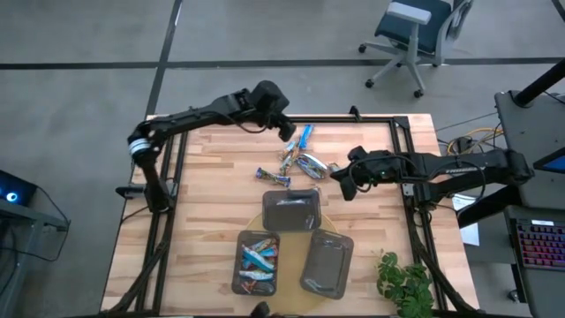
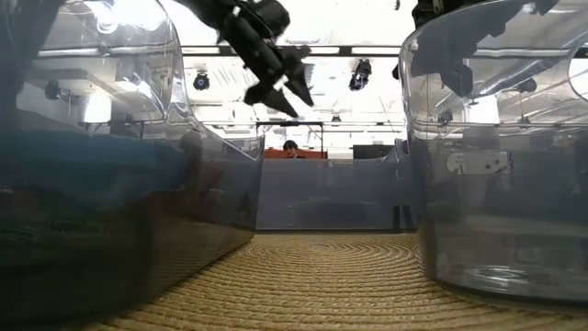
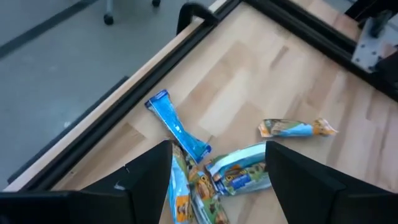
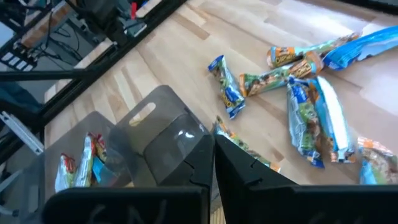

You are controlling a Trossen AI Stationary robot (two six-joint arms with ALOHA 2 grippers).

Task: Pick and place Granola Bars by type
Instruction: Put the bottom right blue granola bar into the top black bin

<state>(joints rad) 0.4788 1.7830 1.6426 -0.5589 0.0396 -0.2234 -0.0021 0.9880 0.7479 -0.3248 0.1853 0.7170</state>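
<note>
The wooden table (image 1: pixel 212 185) carries everything, and the round woven mat (image 1: pixel 296 231) near its front edge serves as the landmark. Three dark grey trays sit on that mat: one (image 1: pixel 292 210) at its far side, one (image 1: pixel 327 263) at its front right, and one (image 1: pixel 257 261) at its front left holding several Granola Bars (image 1: pixel 258 257). The left gripper (image 1: pixel 287 131) hangs beyond the mat over the far part of the table, fingers spread wide with nothing between them, above a loose cluster of bars (image 3: pixel 227 177). The right gripper (image 1: pixel 341 188) hovers just right of the mat's far side, fingers pressed together and empty. One blue bar (image 1: pixel 273 177) lies alone between cluster and mat.
</note>
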